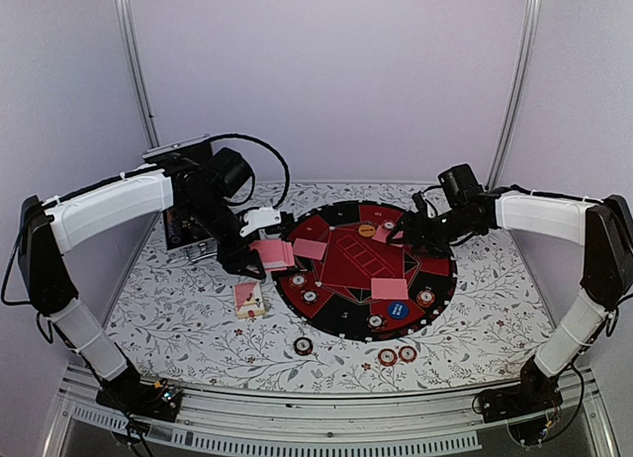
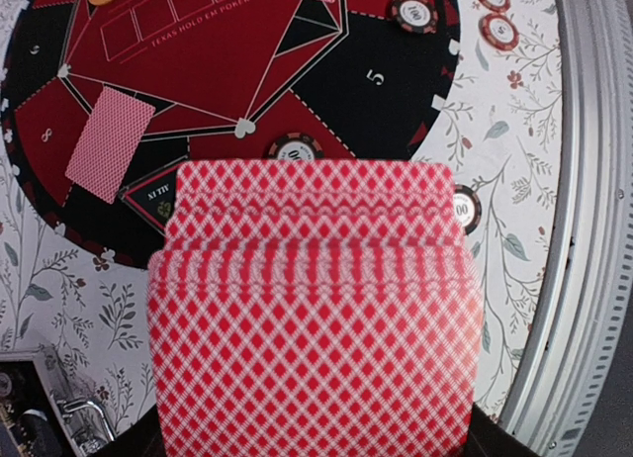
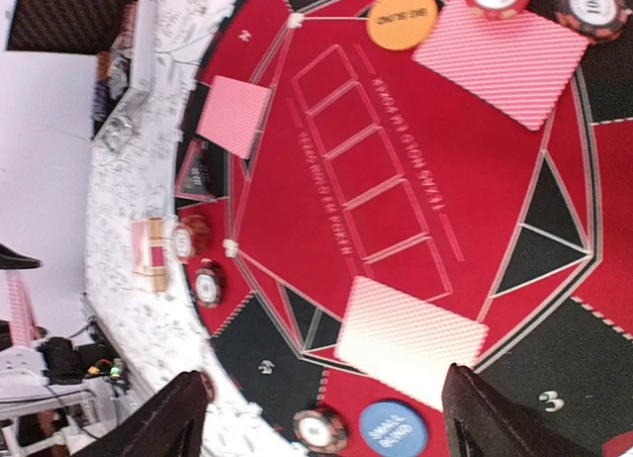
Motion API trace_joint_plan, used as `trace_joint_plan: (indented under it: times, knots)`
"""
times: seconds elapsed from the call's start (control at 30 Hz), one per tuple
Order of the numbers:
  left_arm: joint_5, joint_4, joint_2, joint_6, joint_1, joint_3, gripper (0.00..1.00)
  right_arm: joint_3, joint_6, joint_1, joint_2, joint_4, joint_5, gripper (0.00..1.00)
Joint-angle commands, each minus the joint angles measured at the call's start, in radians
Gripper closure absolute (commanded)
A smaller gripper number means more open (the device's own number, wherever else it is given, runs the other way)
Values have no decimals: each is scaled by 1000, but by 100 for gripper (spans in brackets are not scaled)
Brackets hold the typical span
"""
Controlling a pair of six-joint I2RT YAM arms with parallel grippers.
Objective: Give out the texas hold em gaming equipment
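A fanned deck of pink-backed cards (image 2: 312, 309) is held clamped in the left claw (image 1: 252, 259), at the left rim of the round poker mat (image 1: 341, 264). In the left wrist view the deck fills the lower frame and the fingers themselves are hidden behind it.

The right claw (image 3: 324, 374) is held with its fingers (image 3: 168, 417) wide apart and nothing gripped, above the right half of the mat. Directly below it a single face-down card (image 3: 410, 338) lies on the red field, with the blue button disc (image 3: 393, 429) just beside it near the rim. The orange button disc (image 3: 402, 19) is seen at the far side of the mat, next to a second face-down card (image 3: 514, 56). A third card (image 3: 234, 116) lies toward the left side.

Poker chips (image 1: 425, 297) are spaced around the mat's black border. Three more chips (image 1: 387, 357) rest on the floral bench (image 1: 178, 328), off the mat's near edge. A small pile of cards (image 1: 248, 299) lies on the bench just left of the mat. A black case (image 1: 178, 225) stands behind the left arm.
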Motion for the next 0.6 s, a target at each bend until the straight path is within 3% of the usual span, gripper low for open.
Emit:
trace_joint_plan:
  times: [0.0,0.13,0.33,0.4,0.47,0.57]
  knots:
    - [21,-3,7,-3,-3,33,100,6,120,50,-38,153,-146,2]
    - [18,-6,5,-3,-3,32,100,-53,233,60,-42,342,-208,1]
    - [18,-4,-1,-6,-3,30,100,-277,590,17,-36,927,-416,1]
    - [18,-4,-2,-6,-3,30,100,-230,613,60,2,858,-395,1]
    - [15,-3,-2,-4,-4,30,100,-135,522,122,40,722,-345,1]
    - [16,2,-3,-4,-3,29,100,-65,490,188,92,707,-326,1]
